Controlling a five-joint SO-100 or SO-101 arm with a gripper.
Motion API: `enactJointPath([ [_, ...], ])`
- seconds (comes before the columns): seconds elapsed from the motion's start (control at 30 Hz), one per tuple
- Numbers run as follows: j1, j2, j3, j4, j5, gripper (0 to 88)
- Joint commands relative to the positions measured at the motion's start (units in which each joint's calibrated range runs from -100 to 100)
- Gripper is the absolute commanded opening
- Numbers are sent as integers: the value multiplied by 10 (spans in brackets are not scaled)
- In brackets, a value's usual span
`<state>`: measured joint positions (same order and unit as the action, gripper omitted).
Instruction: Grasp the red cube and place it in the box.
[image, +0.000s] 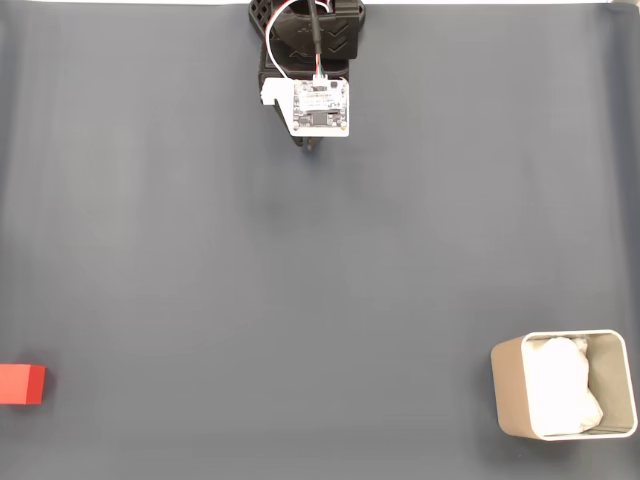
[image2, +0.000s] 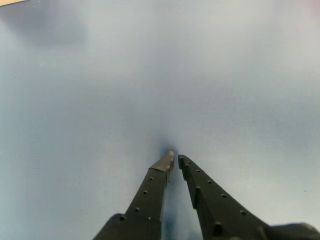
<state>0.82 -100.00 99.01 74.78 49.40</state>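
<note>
Red cube (image: 21, 384) sits at the far left edge of the fixed view, low in the frame, partly cut by the border. Flat on the dark grey mat (image: 300, 300), nothing touching it. Faces look matte and plain, edges crisp. Judgement: light, rigid, not fragile; matte sides should give the fingers decent friction. Best hold is across two opposite vertical faces, fingers squared to them and low enough to catch the middle of the sides, not the top corners, or it may twist out.

Box (image: 565, 385) stands at the lower right of the same view, well apart from the cube, nearly the whole mat width between them. Beige, thin walls, rounded corners, open top. Crumpled white paper (image: 562, 385) fills much of the inside, so the cube should land softly.

Arm (image: 310, 60) is at the top centre of the fixed view, folded close to its base, far from both objects. Small circuit board (image: 321, 106) on it faces the camera.

Gripper (image2: 175, 161) in the wrist view: tips almost meeting, only a thin slit between them, nothing held. Bare mat below it. Task looks unstarted; the fingers must open wide before the approach.
</note>
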Motion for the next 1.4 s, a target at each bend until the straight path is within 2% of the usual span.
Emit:
enactJointPath([
  [0.0,-2,1,8,11,-2,3],
  [1.37,-3,1,8,11,-7,6],
])
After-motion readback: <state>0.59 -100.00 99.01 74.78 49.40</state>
